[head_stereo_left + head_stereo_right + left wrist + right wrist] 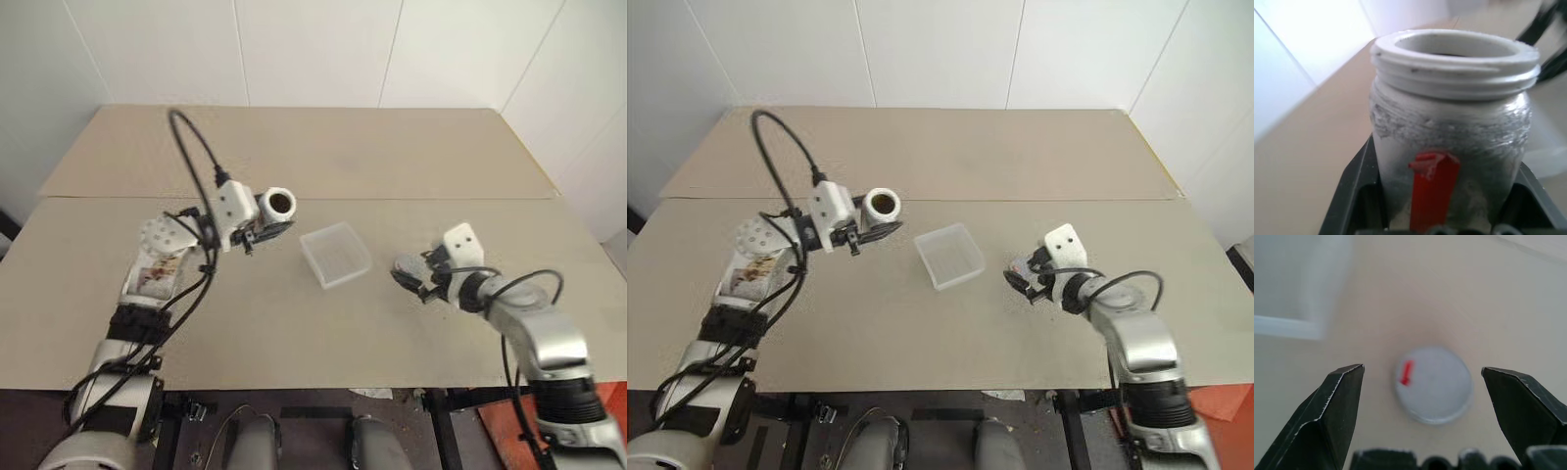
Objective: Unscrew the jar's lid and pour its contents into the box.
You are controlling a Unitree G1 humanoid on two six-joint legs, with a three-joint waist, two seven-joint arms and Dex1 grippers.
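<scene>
White panelled walls close off the far side, and a tan tabletop [294, 323] runs across in front of me, a seam crossing it further back. My left end effector [263, 227] is clamped tight on the jar [278, 204], held above the tabletop left of the box [336, 254] and tipped so its open mouth faces up and toward me. The lid [1434, 384] is already off; it lies flat on the tabletop right of the box, just beyond my right end effector [1420, 382], whose fingers [1337, 401] stand wide apart on either side of it, gripping nothing.

The jar looks rigid and light, a plastic cylinder with a threaded neck and a rough silver wrap that should give decent friction; my hold low on the body, below the threads, seems the right place, leaving the mouth free to pour. The contents I cannot make out, since the inside reads only as dark, so they are probably very small and will drop out quickly once the jar tilts further. The box is thin clear plastic, shallow and likely easy to nudge.

No writing or brand can be read anywhere; the only markings are a red stripe [1432, 188] on the jar's side and a small red patch [1407, 372] on the lid.
</scene>
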